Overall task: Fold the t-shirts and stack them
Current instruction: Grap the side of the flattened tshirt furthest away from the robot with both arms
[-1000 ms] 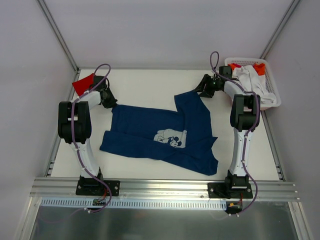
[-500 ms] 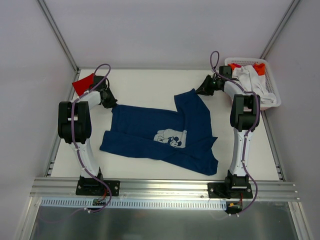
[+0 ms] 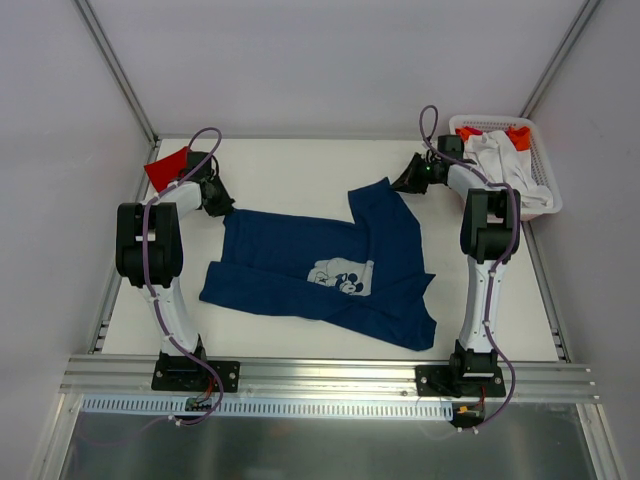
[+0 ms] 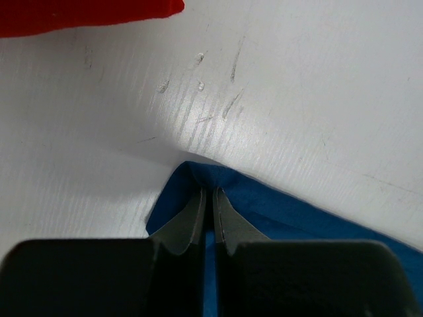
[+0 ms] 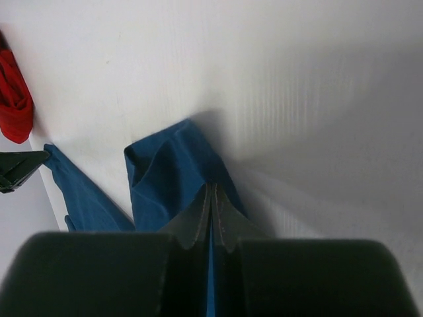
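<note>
The wrist views show left pincer [image 4: 209, 193] and right pincer [image 5: 211, 191] pinching navy t-shirt [image 3: 330, 262] corners.

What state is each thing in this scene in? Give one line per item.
navy t-shirt: lying print-up on the table, right side folded over, rumpled
red t-shirt: lying at the far left corner, ungripped
left pincer: shut on navy t-shirt
right pincer: shut on navy t-shirt
basket: upright, holding white cloth

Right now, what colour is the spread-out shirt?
The shirt is navy blue; top external view.
</note>
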You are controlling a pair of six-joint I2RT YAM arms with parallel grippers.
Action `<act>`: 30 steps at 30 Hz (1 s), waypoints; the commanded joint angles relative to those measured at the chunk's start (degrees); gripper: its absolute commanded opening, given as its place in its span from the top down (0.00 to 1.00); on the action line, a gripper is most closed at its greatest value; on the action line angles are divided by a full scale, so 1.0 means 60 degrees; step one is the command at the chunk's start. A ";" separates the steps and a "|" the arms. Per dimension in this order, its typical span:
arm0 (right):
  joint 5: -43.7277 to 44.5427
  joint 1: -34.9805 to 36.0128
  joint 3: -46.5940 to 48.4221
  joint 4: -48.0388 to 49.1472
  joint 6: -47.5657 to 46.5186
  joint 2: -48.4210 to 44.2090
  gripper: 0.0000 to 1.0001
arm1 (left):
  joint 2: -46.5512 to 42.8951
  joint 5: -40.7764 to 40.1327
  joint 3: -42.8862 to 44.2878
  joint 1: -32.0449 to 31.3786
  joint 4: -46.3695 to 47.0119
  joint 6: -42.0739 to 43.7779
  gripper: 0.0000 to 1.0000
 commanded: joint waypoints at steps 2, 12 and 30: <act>0.0105 -0.0037 -0.0589 0.0361 -0.0029 -0.1313 1.00 | -0.0623 0.0209 -0.0094 -0.0019 -0.0103 0.0150 1.00; 0.0632 -0.0037 -0.2493 0.0713 -0.0219 -0.3640 1.00 | -0.2043 0.0019 -0.0752 -0.0019 -0.0118 0.0062 1.00; 0.1013 0.0036 -0.5745 0.0816 -0.0058 -0.7786 1.00 | -0.4534 -0.0231 -0.2422 -0.0019 -0.0323 -0.0304 1.00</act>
